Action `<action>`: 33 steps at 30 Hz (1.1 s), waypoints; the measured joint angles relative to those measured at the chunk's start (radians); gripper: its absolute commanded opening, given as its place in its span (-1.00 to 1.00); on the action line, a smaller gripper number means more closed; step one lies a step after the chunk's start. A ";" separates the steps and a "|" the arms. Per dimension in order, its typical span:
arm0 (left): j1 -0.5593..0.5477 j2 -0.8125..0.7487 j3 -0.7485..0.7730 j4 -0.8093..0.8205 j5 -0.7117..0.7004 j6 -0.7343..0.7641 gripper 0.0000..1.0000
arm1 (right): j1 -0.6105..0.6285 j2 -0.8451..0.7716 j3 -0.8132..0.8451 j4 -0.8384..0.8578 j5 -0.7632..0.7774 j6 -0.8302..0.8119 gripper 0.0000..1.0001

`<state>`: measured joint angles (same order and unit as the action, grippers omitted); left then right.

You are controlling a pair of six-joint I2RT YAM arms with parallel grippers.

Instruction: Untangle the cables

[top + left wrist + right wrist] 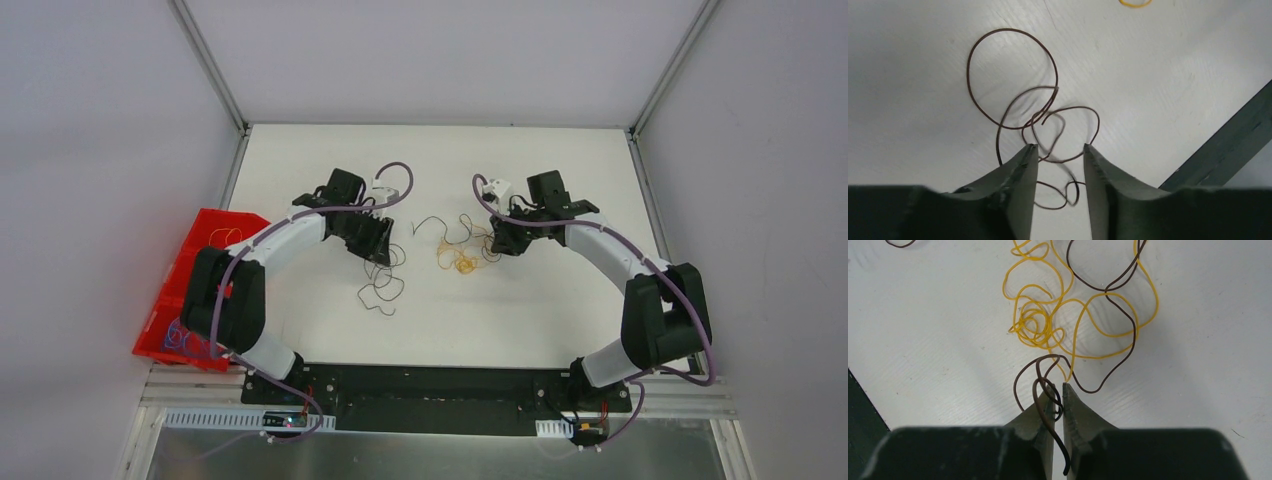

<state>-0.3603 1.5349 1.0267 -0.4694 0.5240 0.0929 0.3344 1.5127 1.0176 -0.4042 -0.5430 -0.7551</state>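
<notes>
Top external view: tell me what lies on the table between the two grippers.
Between the left gripper and the right gripper lie a thin dark cable and a coiled yellow cable, crossing each other. The top external view shows both.

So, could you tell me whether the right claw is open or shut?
Shut: in the right wrist view the right claw pinches the thin dark-brown curly wire between nearly meeting fingers.
</notes>
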 measured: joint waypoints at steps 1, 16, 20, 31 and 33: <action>0.000 0.015 0.008 0.009 -0.013 0.003 0.19 | 0.000 -0.002 0.000 -0.002 0.000 0.003 -0.75; -0.119 0.182 0.049 -0.002 -0.240 0.078 0.36 | 0.000 -0.016 0.000 -0.006 -0.015 0.019 -0.73; -0.182 0.221 0.077 -0.012 -0.344 0.103 -0.17 | 0.000 -0.016 0.000 -0.008 -0.014 0.019 -0.73; -0.152 0.192 0.135 -0.125 -0.365 0.133 -1.00 | 0.000 -0.031 0.000 -0.013 -0.014 0.023 -0.60; -0.087 0.138 0.182 -0.185 -0.288 0.137 -1.00 | 0.000 -0.039 0.000 -0.016 -0.015 0.031 -0.45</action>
<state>-0.4469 1.6730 1.2087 -0.6548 0.2356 0.2298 0.3340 1.4738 1.0176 -0.4198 -0.5583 -0.7242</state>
